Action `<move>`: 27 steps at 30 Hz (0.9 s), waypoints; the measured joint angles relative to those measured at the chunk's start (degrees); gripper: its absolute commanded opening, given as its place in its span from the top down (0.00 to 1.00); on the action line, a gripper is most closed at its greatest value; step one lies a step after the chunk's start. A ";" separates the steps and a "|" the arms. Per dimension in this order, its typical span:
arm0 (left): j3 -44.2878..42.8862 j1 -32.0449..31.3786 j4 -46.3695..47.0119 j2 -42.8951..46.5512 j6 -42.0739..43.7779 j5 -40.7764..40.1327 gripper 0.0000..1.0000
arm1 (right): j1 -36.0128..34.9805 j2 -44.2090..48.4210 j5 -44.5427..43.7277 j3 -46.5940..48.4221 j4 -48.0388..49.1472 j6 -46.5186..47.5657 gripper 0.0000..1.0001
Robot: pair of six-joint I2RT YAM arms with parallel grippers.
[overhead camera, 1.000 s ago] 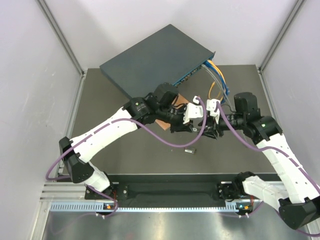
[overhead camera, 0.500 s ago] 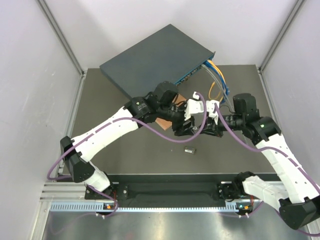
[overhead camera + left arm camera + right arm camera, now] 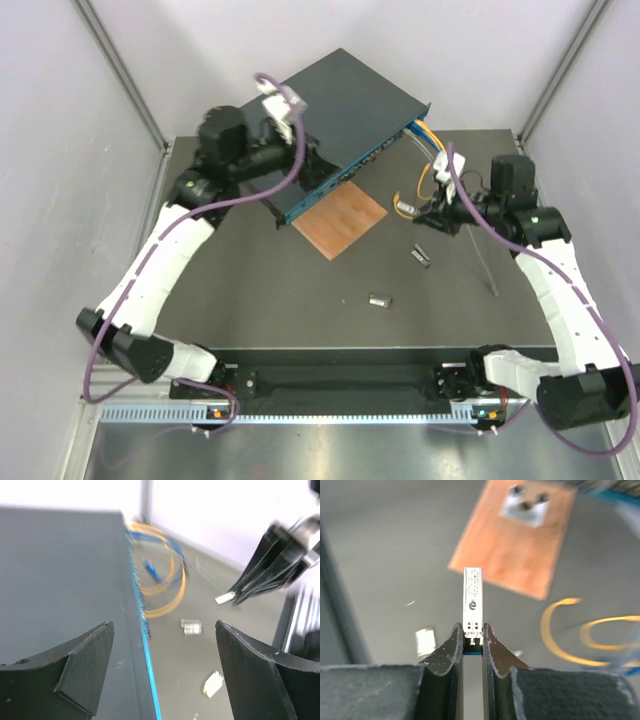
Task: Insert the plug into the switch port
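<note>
While the right gripper (image 3: 473,632) pinches the plug (image 3: 473,597) right of the far-centre switch (image 3: 350,100), the left gripper (image 3: 164,630) gapes empty over it; square the plug to the teal face (image 3: 360,165) before advancing.

A dark grey matte table (image 3: 250,300) carries a large flat dark blue-grey metal switch (image 3: 350,100) at twelve o'clock. A thin brown wooden square (image 3: 340,220) lies near the centre. Looped orange and blue cables (image 3: 437,158) lie at two o'clock, a small dark oblong module (image 3: 421,254) at three, and a short silvery metal piece (image 3: 378,299) at five.
</note>
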State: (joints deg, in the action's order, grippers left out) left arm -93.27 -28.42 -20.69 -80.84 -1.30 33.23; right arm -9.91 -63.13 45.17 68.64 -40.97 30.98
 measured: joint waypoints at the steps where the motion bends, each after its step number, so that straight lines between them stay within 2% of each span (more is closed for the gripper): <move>1: 0.02 1.16 1.31 1.27 -1.77 -0.57 0.12 | 0.61 -1.05 -0.42 1.62 0.26 -0.22 1.00; 6: 4.94 14.12 11.89 10.14 -16.98 -1.84 0.11 | 2.25 -6.19 -5.33 8.63 3.54 -2.69 1.00; 9: 11.04 23.93 17.09 15.23 -26.56 -3.58 0.11 | 2.36 -10.88 -8.85 13.64 4.66 -4.31 1.00; 12: 18.01 29.68 19.65 19.04 -33.53 -4.74 0.10 | 2.49 -15.74 -12.04 17.97 6.23 -6.34 1.00; 21: 33.99 38.36 21.92 21.49 -51.58 -4.20 0.08 | 1.77 -24.02 -19.41 25.31 6.64 -8.76 1.00; 27: 37.90 39.67 24.79 20.09 -57.81 -1.64 0.07 | 1.40 -25.09 -21.77 26.34 6.69 -9.75 1.00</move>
State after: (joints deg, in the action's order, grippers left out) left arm -55.37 11.25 4.10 -60.75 -59.11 31.59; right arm -8.51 -88.23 23.40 94.98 -34.28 21.23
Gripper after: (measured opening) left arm 0.923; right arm 0.102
